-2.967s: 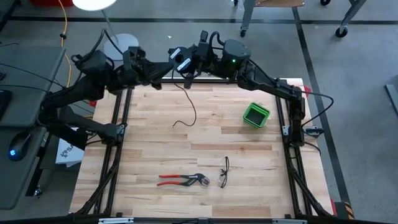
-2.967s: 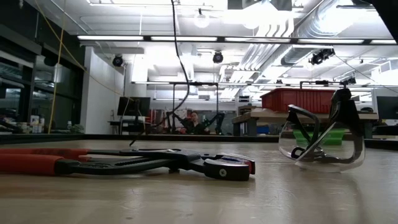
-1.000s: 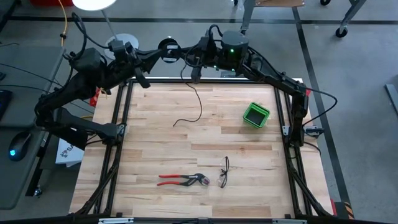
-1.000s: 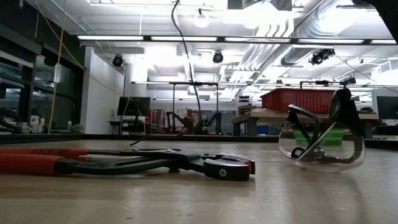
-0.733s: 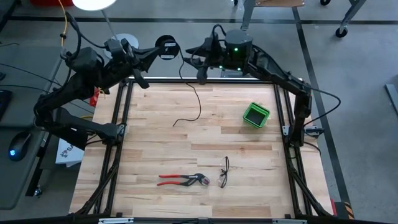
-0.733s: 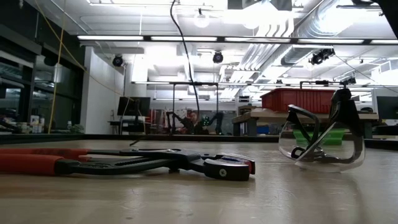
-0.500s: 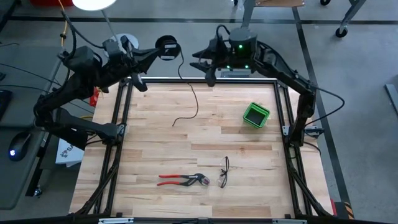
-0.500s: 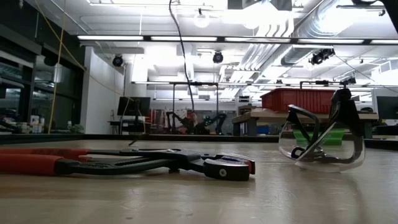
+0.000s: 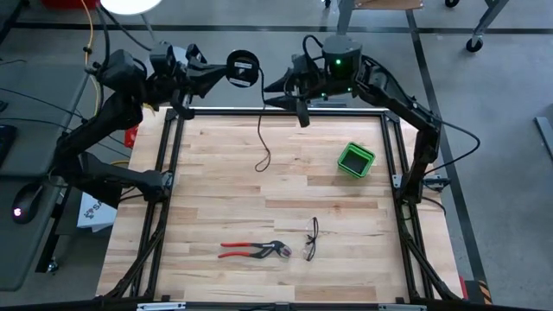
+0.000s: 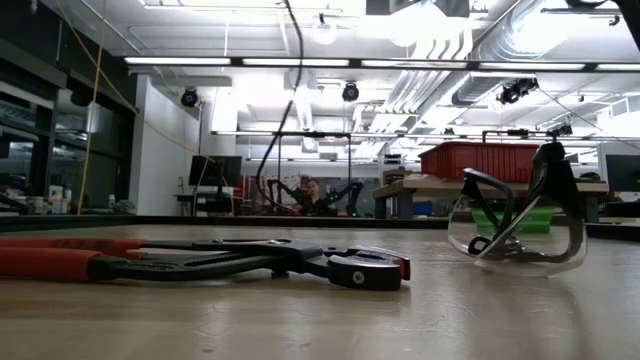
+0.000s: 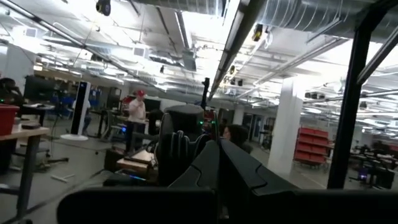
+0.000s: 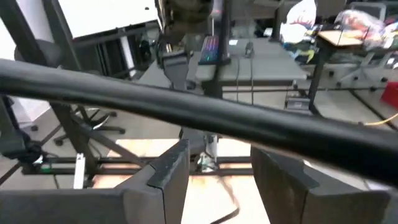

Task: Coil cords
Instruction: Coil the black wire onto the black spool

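Left tool: the left tool [image 9: 226,71] is up past the far edge of the counter [image 9: 207,216], clamped tight on the reel [image 9: 243,67], which faces the overhead camera with its pale centre mark showing.
Left tool, wrist view: the dark fingers [image 11: 217,168] press together with no gap, pointing out into the room.
Reel: small, round and black, it sits just beyond the counter's far rail, level with the left arm's tip.
Cord: the thin black cord [image 9: 261,130] drops from the reel, runs down over the far part of the counter and ends in a small hook-shaped curl on the wood, left of the green box [image 9: 355,159].
Cord, low view: a thin black line [image 10: 297,50] hangs from the top of the picture, with a loop lower down against the bright room.
Right tool: the right tool [image 9: 282,90] is over the far rail, just right of the reel, with its jaws standing wide and nothing between them.
Right tool, wrist view: two fingers [image 12: 168,165] stand well apart, a black frame bar crosses in front, and the cord's lower end shows on the wood beyond.
Counter, near half: red-handled pliers [image 9: 252,250] lie flat, with safety glasses [image 9: 311,239] just to their right.
Green box: it rests near the right side of the counter, well apart from the cord.
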You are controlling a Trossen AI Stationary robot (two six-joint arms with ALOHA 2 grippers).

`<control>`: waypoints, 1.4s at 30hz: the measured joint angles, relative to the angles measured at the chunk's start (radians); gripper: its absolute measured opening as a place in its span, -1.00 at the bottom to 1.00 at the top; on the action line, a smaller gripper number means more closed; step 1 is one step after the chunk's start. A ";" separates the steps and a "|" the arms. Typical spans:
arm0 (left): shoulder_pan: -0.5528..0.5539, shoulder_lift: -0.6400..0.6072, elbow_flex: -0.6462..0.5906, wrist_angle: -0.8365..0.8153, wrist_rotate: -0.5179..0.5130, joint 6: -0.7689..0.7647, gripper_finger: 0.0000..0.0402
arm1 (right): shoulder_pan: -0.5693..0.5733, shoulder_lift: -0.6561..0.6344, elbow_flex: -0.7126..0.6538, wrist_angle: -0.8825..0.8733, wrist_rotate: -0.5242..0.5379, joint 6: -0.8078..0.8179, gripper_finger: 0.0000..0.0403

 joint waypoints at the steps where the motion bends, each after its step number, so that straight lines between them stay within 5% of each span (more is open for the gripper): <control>1: 0.002 0.003 0.000 0.008 0.003 0.000 -1.00 | 0.000 0.000 0.000 -0.007 0.003 0.000 -0.19; 16: 0.036 0.001 0.000 0.029 0.023 -0.020 -1.00 | 0.014 0.002 0.000 -0.016 0.012 -0.026 -0.19; 32: 0.036 0.002 0.000 0.071 0.019 -0.045 -1.00 | 0.051 0.003 0.000 -0.009 0.192 -0.149 -0.34; 42: 0.036 0.010 0.000 0.074 0.012 -0.051 -1.00 | 0.050 0.003 0.000 0.012 0.197 -0.142 -0.35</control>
